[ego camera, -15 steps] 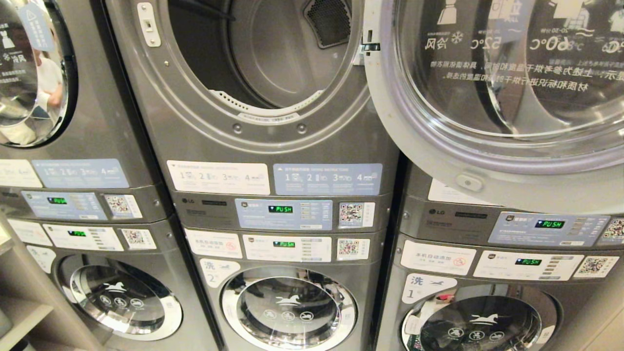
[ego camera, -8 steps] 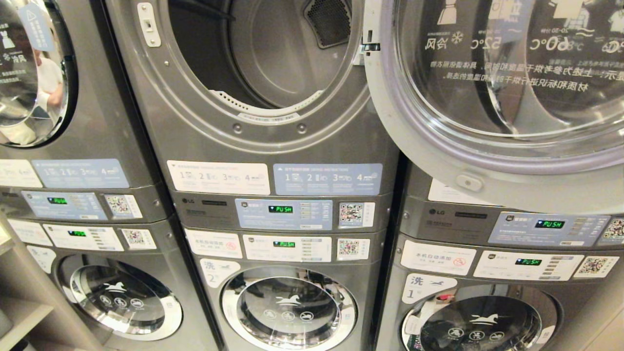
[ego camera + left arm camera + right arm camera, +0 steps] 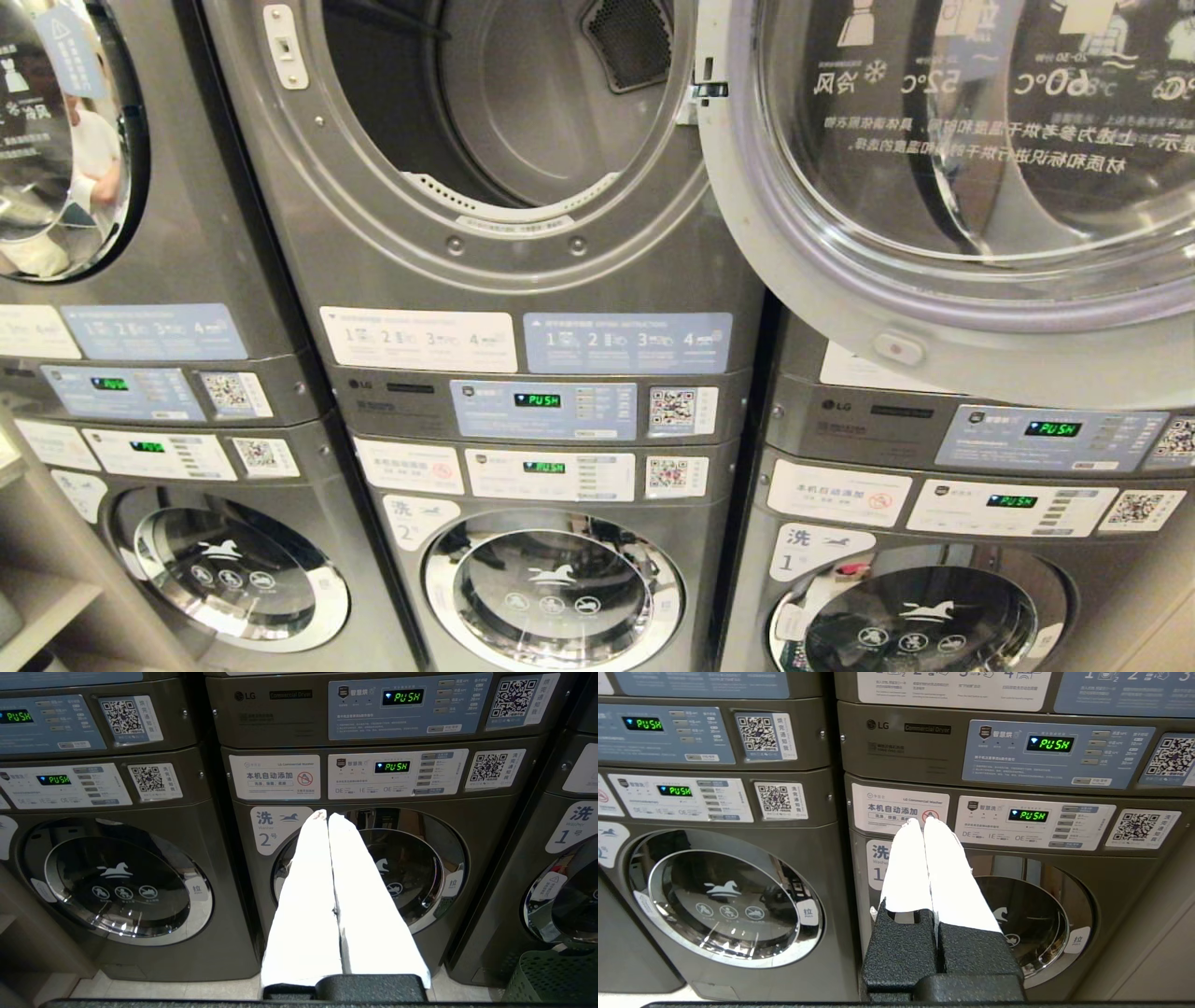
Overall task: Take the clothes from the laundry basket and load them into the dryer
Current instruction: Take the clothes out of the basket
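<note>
The middle dryer (image 3: 523, 280) stands open in the head view, its grey drum (image 3: 551, 103) empty, and its round glass door (image 3: 952, 168) is swung out to the right. Neither arm shows in that view. My left gripper (image 3: 327, 814) is shut with nothing in it, its white fingers (image 3: 303, 891) pointing at the washer marked 2 (image 3: 373, 868). A corner of the green mesh laundry basket (image 3: 556, 977) sits on the floor in front of the washer to that one's right. My right gripper (image 3: 923, 821) is shut and empty before the washer marked 1 (image 3: 1031, 914). The clothes are out of view.
Three stacks of grey machines fill the wall, dryers over washers, with lit control panels (image 3: 541, 409). The open dryer door overhangs the right stack. A wooden shelf (image 3: 37, 597) stands at the lower left. Pale floor tiles (image 3: 163, 989) run along the washers' feet.
</note>
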### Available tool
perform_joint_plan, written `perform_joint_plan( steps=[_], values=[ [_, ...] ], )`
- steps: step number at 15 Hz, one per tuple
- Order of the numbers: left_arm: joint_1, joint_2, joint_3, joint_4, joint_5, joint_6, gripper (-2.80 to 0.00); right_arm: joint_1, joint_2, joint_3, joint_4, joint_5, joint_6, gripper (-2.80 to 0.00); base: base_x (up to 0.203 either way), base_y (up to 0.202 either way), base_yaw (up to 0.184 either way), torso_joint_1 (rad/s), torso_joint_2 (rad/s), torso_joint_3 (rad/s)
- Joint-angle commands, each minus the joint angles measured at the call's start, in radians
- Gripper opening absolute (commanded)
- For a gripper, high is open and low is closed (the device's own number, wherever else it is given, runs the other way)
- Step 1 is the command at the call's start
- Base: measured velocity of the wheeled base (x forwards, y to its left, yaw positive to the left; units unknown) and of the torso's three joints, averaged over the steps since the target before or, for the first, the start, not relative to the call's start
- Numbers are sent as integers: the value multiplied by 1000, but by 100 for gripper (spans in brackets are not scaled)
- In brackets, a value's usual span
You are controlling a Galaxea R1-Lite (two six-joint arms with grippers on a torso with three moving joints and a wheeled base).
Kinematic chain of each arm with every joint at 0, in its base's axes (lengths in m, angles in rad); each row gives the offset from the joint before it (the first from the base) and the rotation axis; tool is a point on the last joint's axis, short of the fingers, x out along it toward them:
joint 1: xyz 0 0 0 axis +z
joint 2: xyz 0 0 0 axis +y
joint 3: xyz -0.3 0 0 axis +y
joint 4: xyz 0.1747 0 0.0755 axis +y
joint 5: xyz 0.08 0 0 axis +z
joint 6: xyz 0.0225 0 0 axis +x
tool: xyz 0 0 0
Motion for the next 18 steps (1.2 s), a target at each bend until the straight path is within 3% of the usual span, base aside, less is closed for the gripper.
perform_joint_plan(
  steps=[1,10,13,18],
  values=[
    [0,-2,2,1,0,0,-280,0,0,18,1,1,-1,-280,0,0,0,-60,134,67],
    [0,-2,2,-1,2,-8,-280,0,0,18,-1,1,1,-280,0,0,0,-53,120,66],
    [0,-2,2,-5,30,-81,-280,0,0,18,-1,1,1,-280,0,0,0,-59,137,71],
    [0,-2,2,-5,30,-81,-280,0,1,18,0,1,1,-280,0,0,0,-54,123,69]
  ],
)
